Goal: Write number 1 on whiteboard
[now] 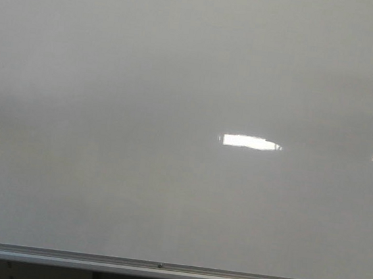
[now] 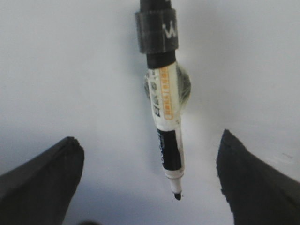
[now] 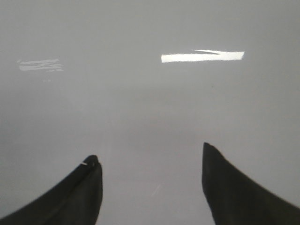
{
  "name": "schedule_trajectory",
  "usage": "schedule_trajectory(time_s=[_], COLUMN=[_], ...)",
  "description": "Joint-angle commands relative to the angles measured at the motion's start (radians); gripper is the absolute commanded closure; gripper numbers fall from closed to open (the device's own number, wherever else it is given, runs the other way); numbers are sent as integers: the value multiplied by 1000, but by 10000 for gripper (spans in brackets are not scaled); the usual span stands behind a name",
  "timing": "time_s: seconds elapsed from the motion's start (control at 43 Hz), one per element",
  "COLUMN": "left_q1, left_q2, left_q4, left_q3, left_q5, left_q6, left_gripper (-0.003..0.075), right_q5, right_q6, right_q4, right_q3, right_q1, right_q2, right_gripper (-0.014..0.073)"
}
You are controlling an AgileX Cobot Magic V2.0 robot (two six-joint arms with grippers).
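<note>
The whiteboard (image 1: 180,77) fills nearly my whole front view, pale grey and glossy, with its aluminium rail (image 1: 170,271) running along the bottom of the frame and two bright light reflections (image 1: 252,142) at centre right and the far right edge. I see no black stroke anywhere on it, so by my reading the number 1 is not yet written and the whole of the writing is still to do. Neither arm shows in the front view. In the left wrist view a marker (image 2: 165,117) sits in the upper centre of the frame, held in a dark clip at the top, cap off, its black tip pointing toward the lower centre. The left gripper (image 2: 150,173) has its fingers (image 2: 47,183) spread wide, one at each lower corner, and neither touches the marker, which is not yet grasped. I cannot tell whether the tip is touching the pale surface behind it. In the right wrist view the right gripper (image 3: 152,187) also has its fingers (image 3: 70,197) apart and holds nothing, facing bare board with glare streaks in the upper part of the frame. I judge the task at its start: the tip must meet the board and draw one near-vertical line.
</note>
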Motion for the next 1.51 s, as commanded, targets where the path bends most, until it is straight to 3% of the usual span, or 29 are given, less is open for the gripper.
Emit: schedule_trajectory(time_s=[0.0,0.674,0.813,1.069,1.185,1.347,1.487], left_q1=[2,-5,-5,-5,-5,-17,-75], left_q2=[18,148,148,148,142,67,-6], left_q4=[-7,-7,-7,-7,-5,-5,9], left_q3=[-31,-142,-142,-142,-142,-158,-259], left_q5=[-131,-120,-92,-62,-31,167,554], left_q6=[-5,-5,-5,-5,-5,-5,16], left_gripper=[165,195,337,728,741,740,740], right_q5=[-81,-81,-81,-81,-81,-82,-76], right_q6=[2,2,2,2,2,2,2], right_q4=[12,12,12,12,12,12,14], right_q3=[-37,-37,-37,-37,-37,-37,-37], right_q1=[-6,-6,-6,-6,-6,-6,-6], right_q2=[14,14,14,14,14,14,17], right_gripper=[106,106,106,106,106,106,106])
